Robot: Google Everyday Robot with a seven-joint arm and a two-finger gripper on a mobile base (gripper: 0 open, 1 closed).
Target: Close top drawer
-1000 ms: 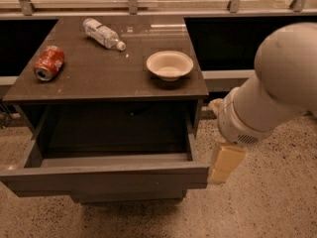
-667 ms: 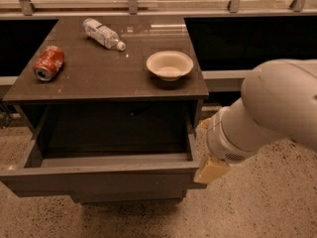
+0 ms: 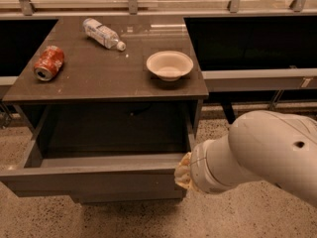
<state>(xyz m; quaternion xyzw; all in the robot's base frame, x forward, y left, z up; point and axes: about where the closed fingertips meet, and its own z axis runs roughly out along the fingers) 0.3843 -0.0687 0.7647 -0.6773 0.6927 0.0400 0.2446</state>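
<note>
Top drawer (image 3: 94, 180) stands pulled well out of the cabinet, dark interior exposed, grey front hanging far forward of the tabletop (image 3: 99, 83) edge. Task not done: by my reading the whole push is left. Gripper (image 3: 182, 172) sits low at the right end of the drawer front, touching or just beside that corner; the bulky white arm (image 3: 257, 152) covers most of it, so I cannot tell how open it is or whether it has hold of anything. It looks placed for a push, though contact is not certain. On the tabletop: red can (image 3: 48, 62) on its side at left, clear bottle (image 3: 103, 32) lying toward the back, pale bowl (image 3: 169, 64) near the right edge; all well apart from the drawer's travel. Speckled floor (image 3: 148, 217) in front looks open. Right side is tighter: the arm is over the floor right of the drawer, in front of the dark counter (image 3: 257, 76). A push at one corner could skew the drawer on its runners.
</note>
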